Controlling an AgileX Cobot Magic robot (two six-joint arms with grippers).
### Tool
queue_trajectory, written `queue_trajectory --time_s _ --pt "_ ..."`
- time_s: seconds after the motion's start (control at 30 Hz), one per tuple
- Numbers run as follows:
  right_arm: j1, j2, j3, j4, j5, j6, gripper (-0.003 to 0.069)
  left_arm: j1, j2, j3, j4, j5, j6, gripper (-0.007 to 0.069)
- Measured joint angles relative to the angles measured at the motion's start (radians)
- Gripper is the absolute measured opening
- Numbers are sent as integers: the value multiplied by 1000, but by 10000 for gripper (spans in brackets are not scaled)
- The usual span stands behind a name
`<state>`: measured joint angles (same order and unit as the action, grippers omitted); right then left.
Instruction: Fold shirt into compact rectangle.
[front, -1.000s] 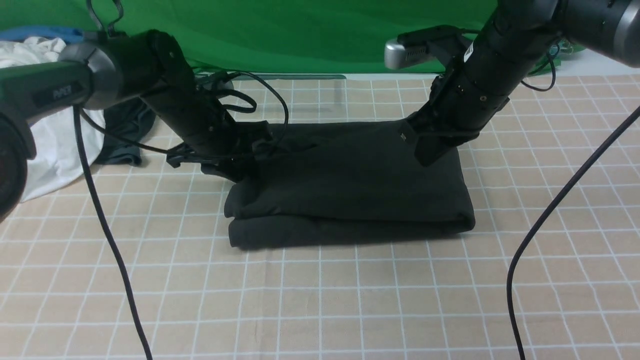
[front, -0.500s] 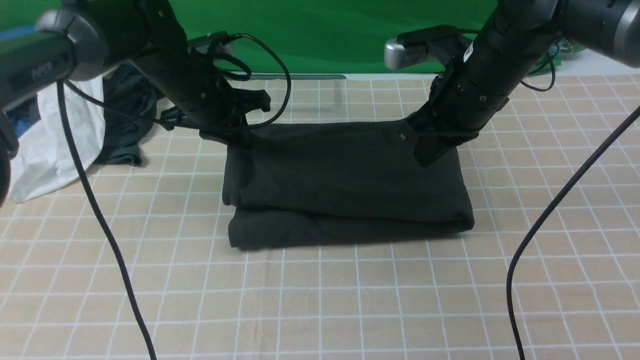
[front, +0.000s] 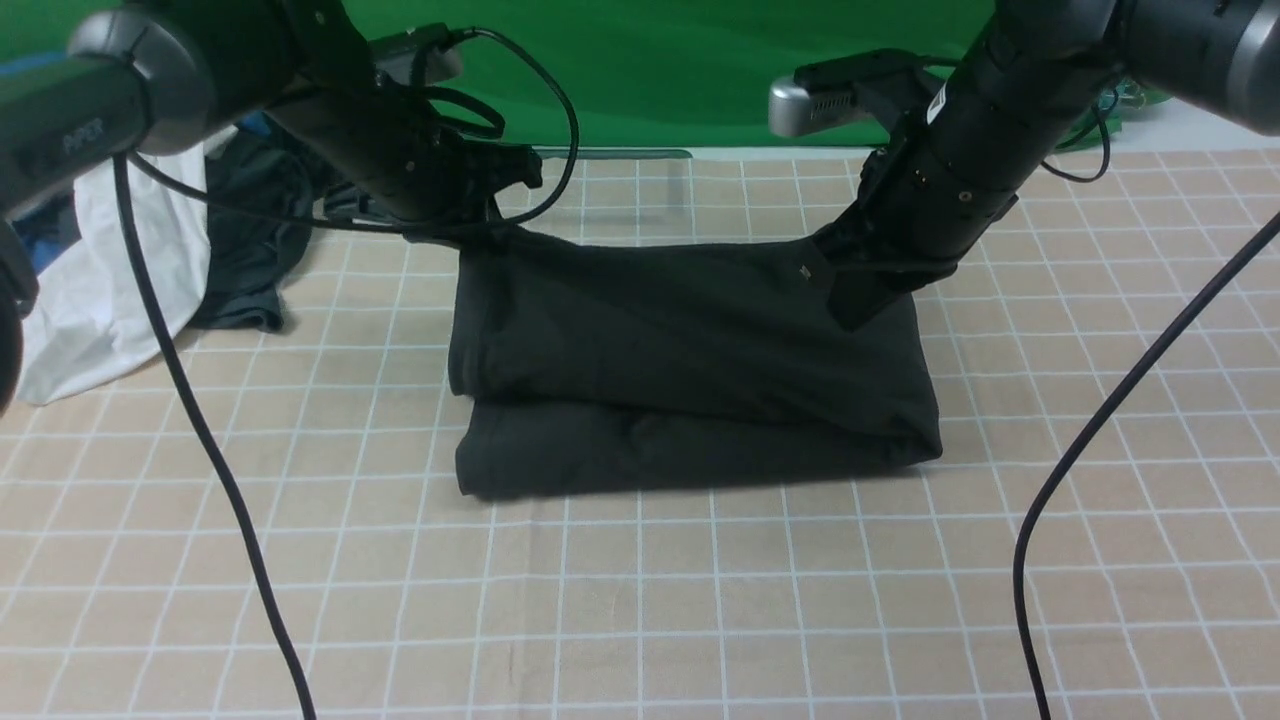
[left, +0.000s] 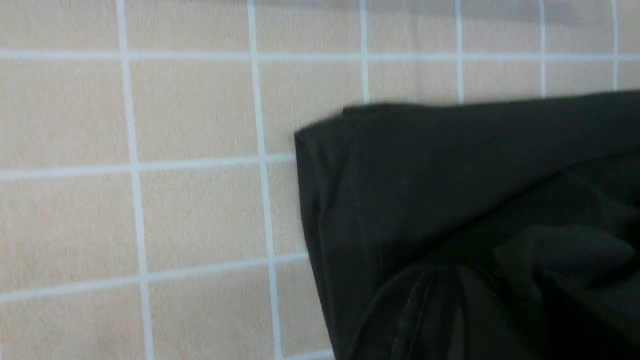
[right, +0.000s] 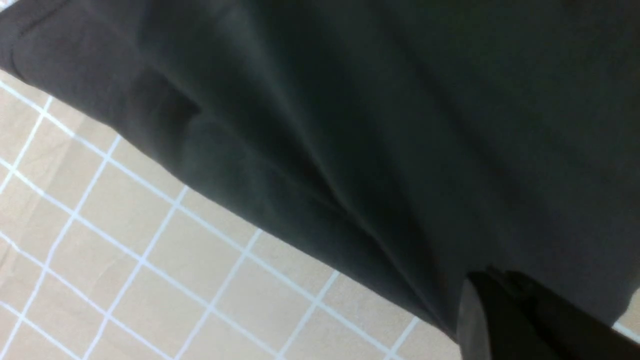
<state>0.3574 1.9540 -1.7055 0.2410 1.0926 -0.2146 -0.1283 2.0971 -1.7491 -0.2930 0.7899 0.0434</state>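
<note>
Left claw lifting the far left corner of the shirt for another fold

The shirt (front: 690, 370) lies half-folded mid-counter (front: 640, 600); the left claw (front: 470, 225) looks clenched on its far left corner, the right claw (front: 860, 290) on the far right corner, though the fingertips are hidden in black cloth. To fold well, I judge both corners should rise level and travel together toward the near edge, keeping the fabric taut so the layers land square

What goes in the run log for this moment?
left gripper: lifting far-left corner of folded black soft-fabric T-shirt | right gripper: at far-right corner, jaws hidden | white garment: table's left edge | fold: unfinished
</note>
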Motion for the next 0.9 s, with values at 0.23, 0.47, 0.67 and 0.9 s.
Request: queue_trajectory --time_s 0.23,0.47,0.67,0.9 --pt "0 0 0 17 -3 0 34 0 24 0 37 -47 0 187" --pt "0 0 0 28 -15 0 34 0 40 0 41 -53 -7 251" --pt "0 0 0 43 -18 0 34 0 42 0 25 7 16 297" --pt "0 0 0 59 -23 0 34 -27 77 0 56 62 107 323"
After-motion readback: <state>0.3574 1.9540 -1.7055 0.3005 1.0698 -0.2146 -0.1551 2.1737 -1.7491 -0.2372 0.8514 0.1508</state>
